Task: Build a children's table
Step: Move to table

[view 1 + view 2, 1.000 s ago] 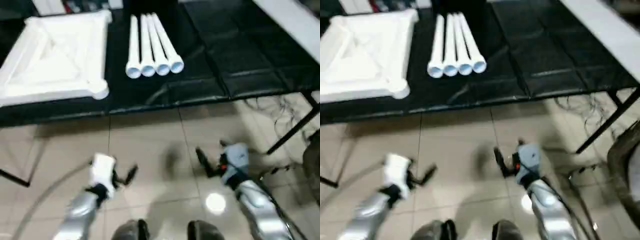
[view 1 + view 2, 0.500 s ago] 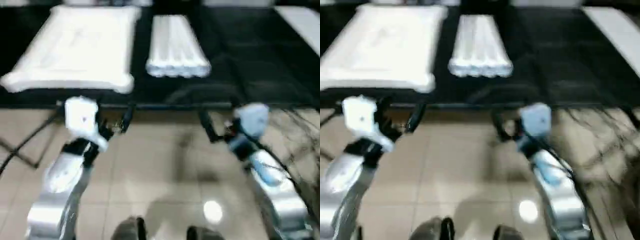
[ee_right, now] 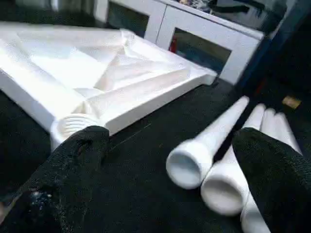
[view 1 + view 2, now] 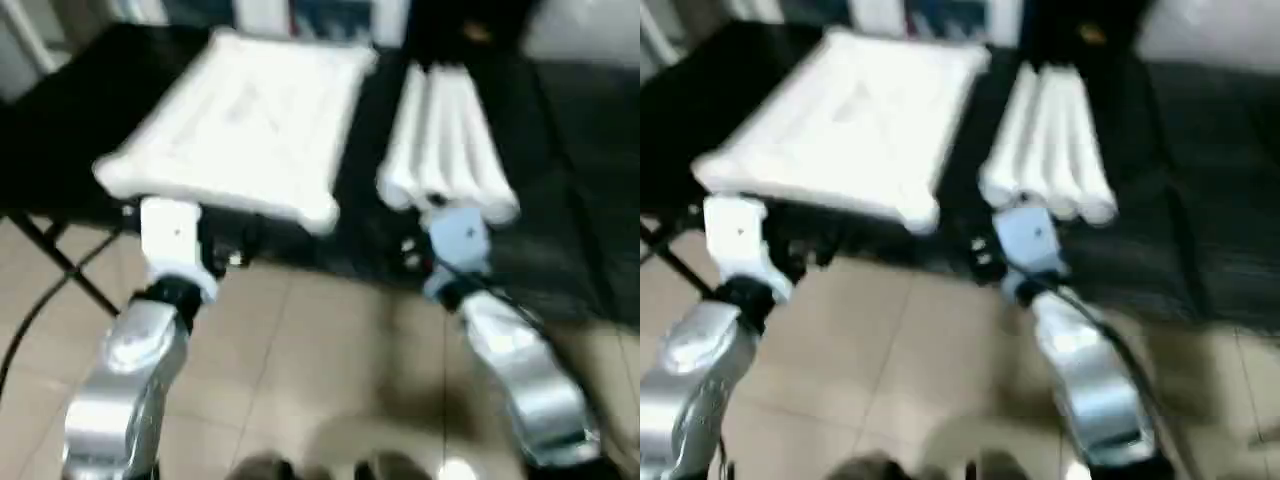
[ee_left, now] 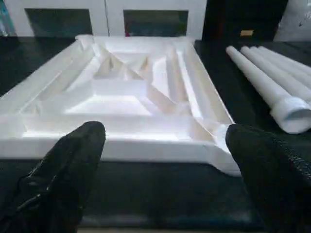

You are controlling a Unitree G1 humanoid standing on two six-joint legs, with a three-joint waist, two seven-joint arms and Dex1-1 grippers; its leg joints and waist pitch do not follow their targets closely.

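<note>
White plastic table top (image 5: 131, 92) flat on black-covered counter (image 5: 146, 204), ribbed underside up, diagonal ribs crossing, round socket (image 3: 73, 124) at corner. Four tapered white tubular legs (image 4: 445, 150) bundled beside it, touching, long axes running away, open ends facing near edge. Left pincer (image 5: 160, 160) released, spread wide, empty. Right pincer (image 3: 170, 165) likewise, empty.

Bare black worktable (image 3: 146, 160) strip between table top (image 5: 131, 92) and 4 legs (image 4: 445, 150), both grippers' paths unblocked

Beige tiled floor (image 4: 300, 350) under black-covered worktable (image 4: 70, 120), white cabinets (image 5: 104, 14) behind.
</note>
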